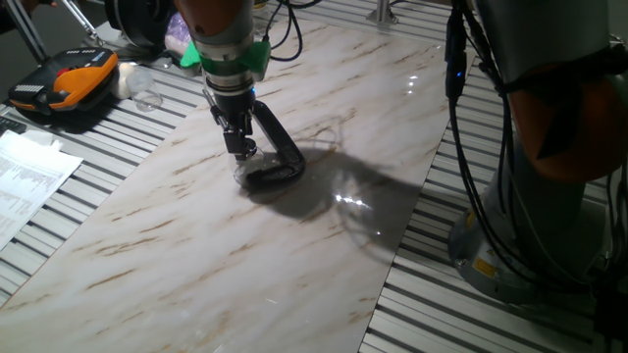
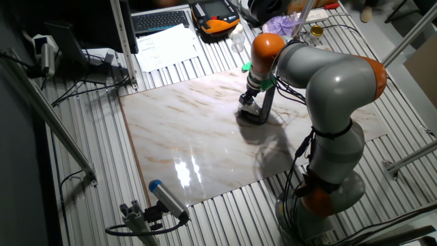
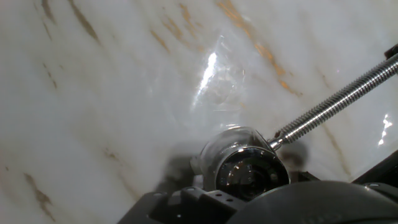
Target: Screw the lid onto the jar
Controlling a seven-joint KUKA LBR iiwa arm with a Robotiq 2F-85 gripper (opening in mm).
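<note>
The small clear glass jar (image 1: 243, 170) stands on the marble table, held in the black C-clamp (image 1: 282, 149). In the hand view the jar (image 3: 214, 152) sits at the tip of the clamp's threaded screw (image 3: 329, 106). The shiny silvery lid (image 3: 252, 174) sits on the jar's mouth. My gripper (image 1: 239, 147) points straight down onto the jar's top, its fingers close together around the lid. It also shows in the other fixed view (image 2: 247, 101). In the hand view the dark fingers (image 3: 186, 198) flank the lid at the frame's bottom edge.
The marble table top (image 1: 196, 255) ends in slatted metal on all sides. An orange-and-black device (image 1: 64, 83), another clear glass vessel (image 1: 145, 96) and papers (image 1: 25, 181) lie at the left. The arm's base and cables (image 1: 530, 147) stand at the right.
</note>
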